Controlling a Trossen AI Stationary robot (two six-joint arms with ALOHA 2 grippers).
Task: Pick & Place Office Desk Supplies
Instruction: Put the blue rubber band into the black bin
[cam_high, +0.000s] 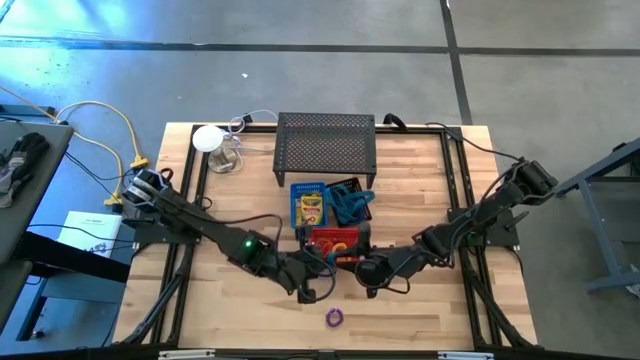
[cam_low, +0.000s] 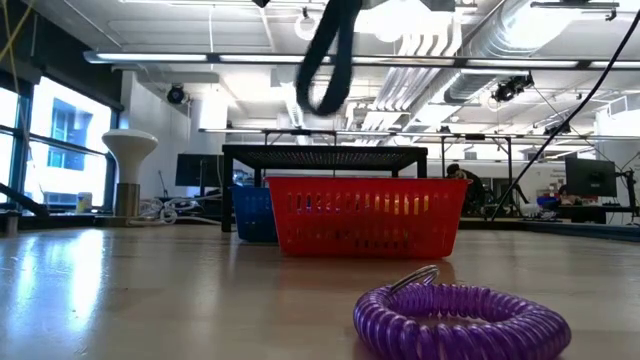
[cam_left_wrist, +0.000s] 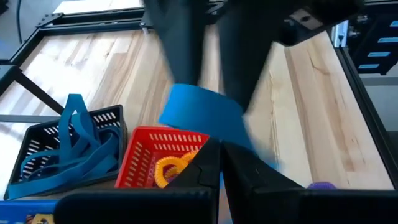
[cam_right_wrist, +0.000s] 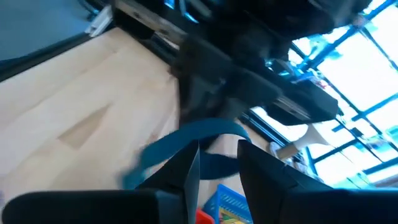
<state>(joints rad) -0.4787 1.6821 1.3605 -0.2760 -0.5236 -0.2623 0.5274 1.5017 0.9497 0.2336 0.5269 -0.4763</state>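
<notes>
A flat blue looped cord hangs in the air above the table's near middle, just in front of the red bin. In the low view its loop dangles clear of the table. My right gripper is part open around it. My left gripper is shut, its tips holding the cord. A purple coiled ring lies flat on the table near the front edge. The red bin holds a yellow ring. My right gripper has the cord's upper bend at its fingertips, the strands crossing the gap between the two fingers. The rest of the loop hangs slack below, clear of the table.
A blue bin with yellow printed boxes and a black bin with more blue cords stand behind the red bin. Farther back stands the black mesh rack, and at the far left a white lamp. Bare wood lies left and right.
</notes>
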